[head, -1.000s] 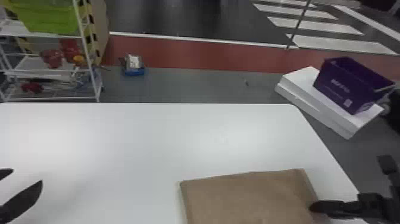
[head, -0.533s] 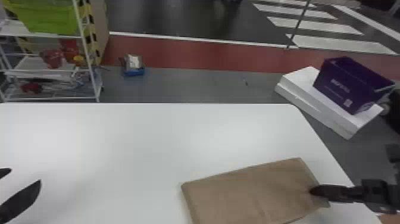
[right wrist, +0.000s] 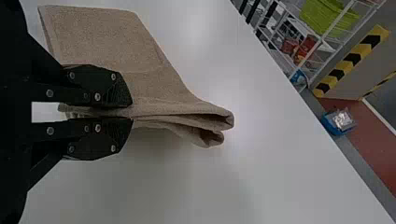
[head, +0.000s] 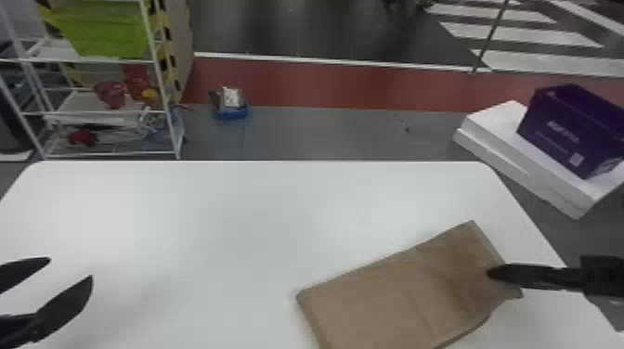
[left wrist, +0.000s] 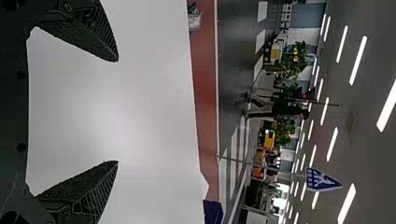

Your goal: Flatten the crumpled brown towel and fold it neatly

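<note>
The brown towel (head: 394,301) lies toward the right of the worktop (head: 209,232), flattened and doubled into layers, so most of the work looks done. The right gripper (right wrist: 132,112) has its fingers clenched on one rippled edge; the left gripper (left wrist: 116,111) is spread, empty. Squaring that edge, perhaps folding once more, seems left to do

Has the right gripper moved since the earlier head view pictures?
Yes, the right gripper has moved forward, nearer the far edge of the table, with the towel pinched in it.
</note>
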`<act>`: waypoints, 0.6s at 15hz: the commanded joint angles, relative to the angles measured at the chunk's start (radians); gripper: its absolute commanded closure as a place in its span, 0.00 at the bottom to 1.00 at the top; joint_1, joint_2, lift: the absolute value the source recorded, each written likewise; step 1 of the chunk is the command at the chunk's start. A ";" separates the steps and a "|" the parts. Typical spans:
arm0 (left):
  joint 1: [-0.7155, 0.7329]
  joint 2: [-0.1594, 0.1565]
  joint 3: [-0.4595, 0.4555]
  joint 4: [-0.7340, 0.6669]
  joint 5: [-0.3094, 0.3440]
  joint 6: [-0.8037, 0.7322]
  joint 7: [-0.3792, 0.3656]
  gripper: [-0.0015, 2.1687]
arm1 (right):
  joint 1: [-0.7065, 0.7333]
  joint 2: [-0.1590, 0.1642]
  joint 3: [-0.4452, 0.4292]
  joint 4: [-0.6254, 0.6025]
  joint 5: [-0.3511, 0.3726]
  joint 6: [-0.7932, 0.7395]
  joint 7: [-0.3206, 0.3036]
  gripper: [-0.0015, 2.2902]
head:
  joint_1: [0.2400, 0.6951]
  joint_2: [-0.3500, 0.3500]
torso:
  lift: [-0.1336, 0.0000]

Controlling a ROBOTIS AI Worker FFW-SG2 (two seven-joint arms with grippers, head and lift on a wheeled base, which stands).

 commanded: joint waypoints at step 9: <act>0.005 -0.003 0.024 -0.010 0.013 0.000 0.000 0.06 | 0.077 0.010 0.202 -0.415 0.052 0.030 0.077 0.45 | 1.00 0.59 | 0.07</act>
